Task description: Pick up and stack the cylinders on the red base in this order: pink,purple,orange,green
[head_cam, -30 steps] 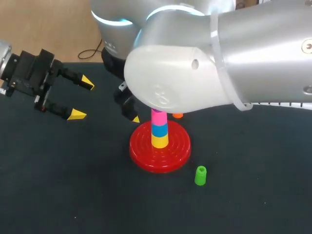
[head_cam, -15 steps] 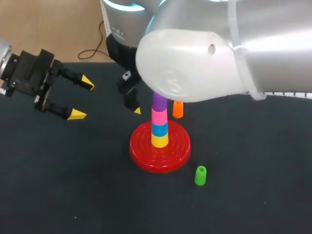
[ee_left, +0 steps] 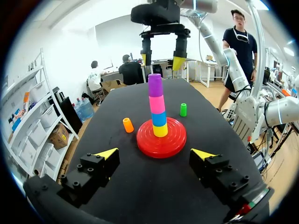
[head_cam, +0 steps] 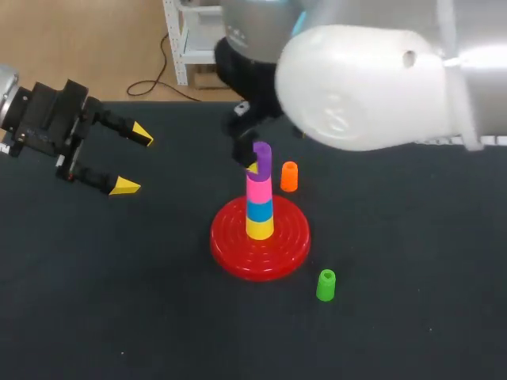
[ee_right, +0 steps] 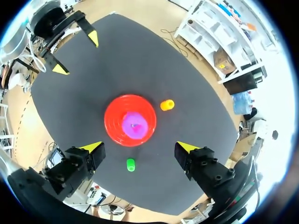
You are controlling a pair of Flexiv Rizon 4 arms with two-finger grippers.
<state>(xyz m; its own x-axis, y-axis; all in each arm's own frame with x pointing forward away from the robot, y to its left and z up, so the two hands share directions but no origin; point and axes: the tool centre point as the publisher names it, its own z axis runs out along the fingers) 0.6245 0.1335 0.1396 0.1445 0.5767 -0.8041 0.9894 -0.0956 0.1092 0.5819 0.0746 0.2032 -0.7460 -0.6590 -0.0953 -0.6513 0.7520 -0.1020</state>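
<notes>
1. Right tool [ee_left: 160, 59] over the stack, fingers spread wide, grasping nothing (yellow tips well clear of the top piece, per left wrist cam).
2. On the red base [head_cam: 230, 249], a column of four, bottom to top: yellow piece [head_cam: 259, 229], blue piece [head_cam: 259, 210], pink cylinder [head_cam: 258, 191], purple cylinder [head_cam: 262, 157]. Top piece looks seated & upright in the left wrist cam.
3. Orange cylinder [head_cam: 289, 176] upright on the dark surface [head_cam: 119, 301], just beside the base on its far side from the head cam. Green cylinder [head_cam: 325, 285] also upright, near the base on the near side, not touching it.
4. Left tool [head_cam: 133, 160] off to its own side, well apart from the base, fingers released & empty.
5. Step in hand, judging by the layout: pink & purple done, roughly halfway. Orange next, green last.
6. Next move likely calls for: shifting the right tool sideways to above the orange cylinder, dropping down w/ fingers either side, closing on it, lifting higher than the purple top, then centring & lowering straight on.
7. Risk as judged: tall, narrow column; a nudge from a finger or an off-centre set-down could tip it.
</notes>
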